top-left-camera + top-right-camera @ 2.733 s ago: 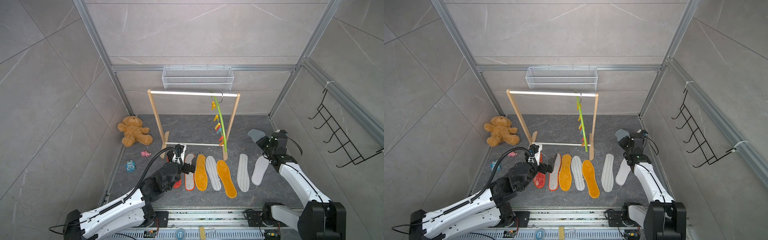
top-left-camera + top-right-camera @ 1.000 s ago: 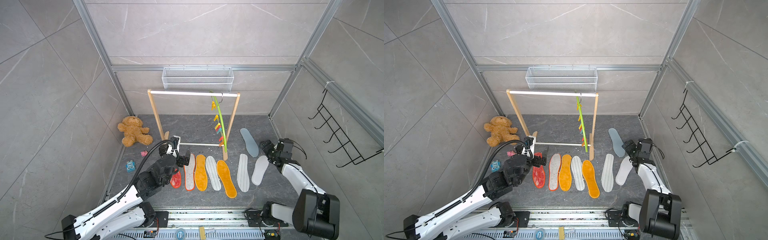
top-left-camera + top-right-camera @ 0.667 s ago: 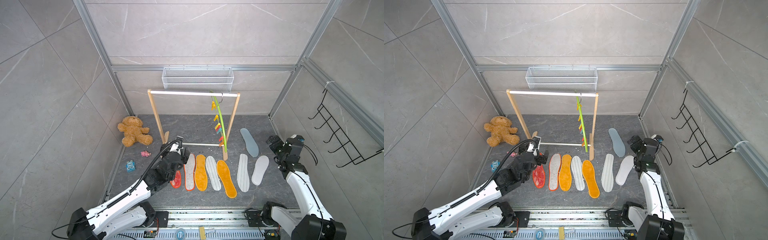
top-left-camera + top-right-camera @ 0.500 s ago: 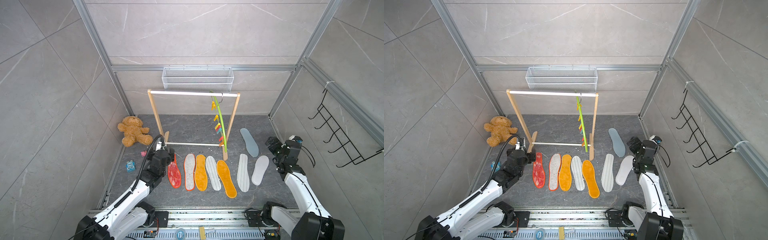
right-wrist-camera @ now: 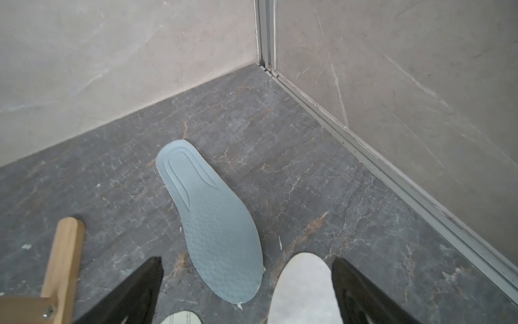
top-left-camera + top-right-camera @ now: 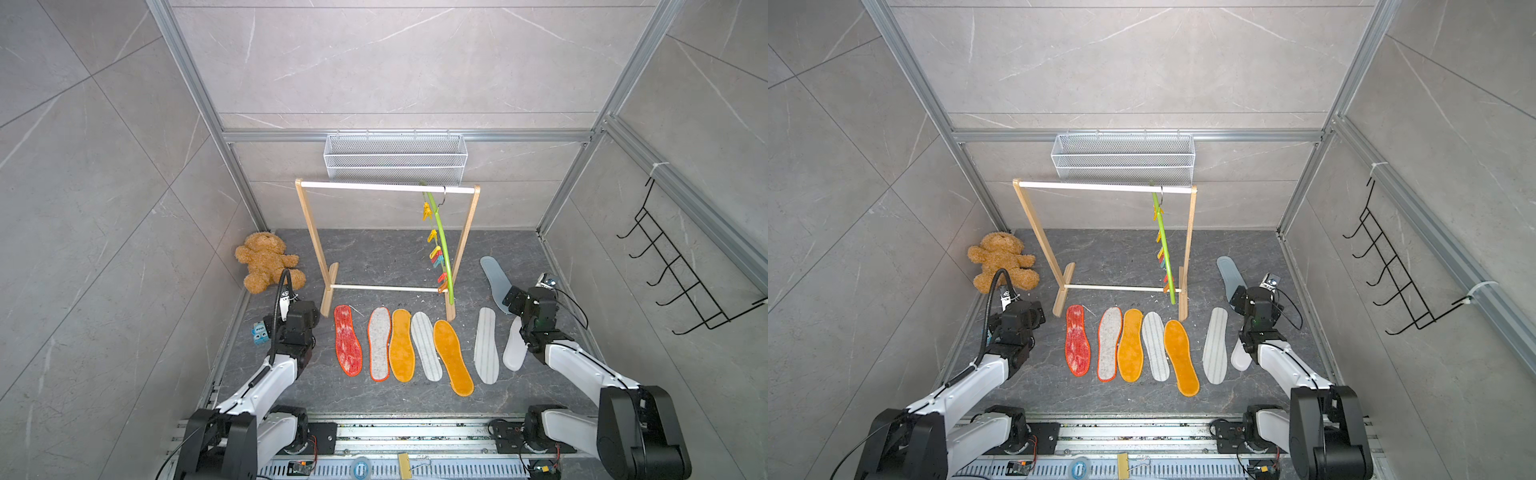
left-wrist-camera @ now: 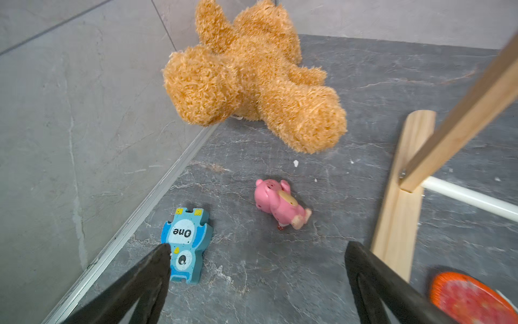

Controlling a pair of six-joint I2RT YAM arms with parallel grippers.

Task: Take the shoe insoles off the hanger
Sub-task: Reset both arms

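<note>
Eight shoe insoles [image 6: 1155,347] lay flat on the desk [image 6: 374,249], all off the hanger [image 6: 443,245]. The hanger hung by its hook from the white rail [image 6: 374,187] of the wooden frame [image 6: 313,237], close to the frame's right post, with coloured clips [image 6: 436,254] down its lime-green bar.

Row in front of the frame, from the robot's left: red-white mottled insole [image 6: 347,340], grey felt insole [image 6: 379,344], orange fuzzy insole [image 6: 401,345], striped insole [image 6: 426,346], second orange fuzzy insole [image 6: 453,357]. After a gap came the second striped insole [image 6: 486,345] and the white insole [image 6: 514,347]. The blue-grey insole [image 6: 492,276] lay farther back, apart from the row.

Left jaws were spread wide and empty, over bare desk between the blue "One" block [image 7: 186,244] and the frame's foot [image 7: 400,202]. Pink pig toy [image 7: 280,204] and teddy bear [image 7: 246,73] sat beyond.

Right jaws were spread wide too, gripping nothing, above the near end of the blue-grey insole and the far end of the white one.
</note>
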